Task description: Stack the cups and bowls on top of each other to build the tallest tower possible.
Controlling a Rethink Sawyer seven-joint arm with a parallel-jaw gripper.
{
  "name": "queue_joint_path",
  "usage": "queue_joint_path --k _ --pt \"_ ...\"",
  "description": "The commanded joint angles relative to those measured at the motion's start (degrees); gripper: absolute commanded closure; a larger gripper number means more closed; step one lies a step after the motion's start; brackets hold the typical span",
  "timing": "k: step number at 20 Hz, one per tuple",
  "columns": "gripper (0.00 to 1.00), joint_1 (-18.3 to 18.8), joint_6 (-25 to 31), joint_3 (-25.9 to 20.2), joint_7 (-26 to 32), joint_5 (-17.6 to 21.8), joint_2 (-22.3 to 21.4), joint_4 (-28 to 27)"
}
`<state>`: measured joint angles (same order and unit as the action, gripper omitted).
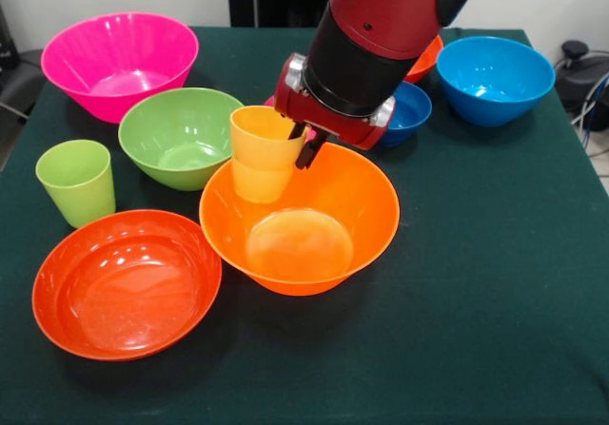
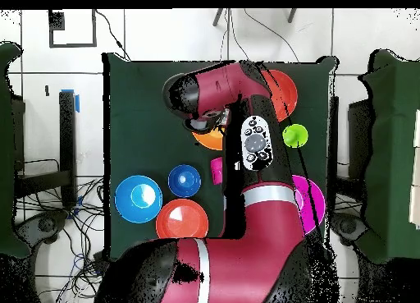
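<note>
Dark green cloth covers the counter (image 1: 476, 282), and on it we record no tower as yet: every bowl stands alone. The big pink bowl (image 1: 119, 62) sits at the far left of the front view, the big orange bowl (image 1: 300, 218) at centre, a shallow red-orange bowl (image 1: 127, 283) nearest the camera, the green bowl (image 1: 181, 136) between pink and orange, the light blue bowl (image 1: 494, 78) at far right, and the small dark blue bowl (image 1: 407, 111) beside it, partly behind the arm. The lime green cup (image 1: 76, 181) stands upright, left of the green bowl. The yellow-orange cup (image 1: 264, 152) hangs upright over the orange bowl's far-left rim, with the gripper (image 1: 306, 142) at its lip; its fingers appear clamped on the cup wall, one dark tip showing. In our judgement the risk lies in release: the cup is over the sloping side, not the flat base, so it may tip or slide, and a glossy wall may slip.
</note>
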<state>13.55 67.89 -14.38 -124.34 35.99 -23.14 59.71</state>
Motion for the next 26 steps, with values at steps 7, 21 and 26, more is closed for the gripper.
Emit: queue_joint_path --k 7,21,26 --pt "1.0 1.35 18.84 -3.87 18.68 -1.73 3.7 -2.59" --pt "1.0 3.61 13.58 -6.43 20.58 -3.69 3.64 1.36" --pt "1.0 4.73 7.33 -8.28 19.83 -4.76 3.41 2.68"
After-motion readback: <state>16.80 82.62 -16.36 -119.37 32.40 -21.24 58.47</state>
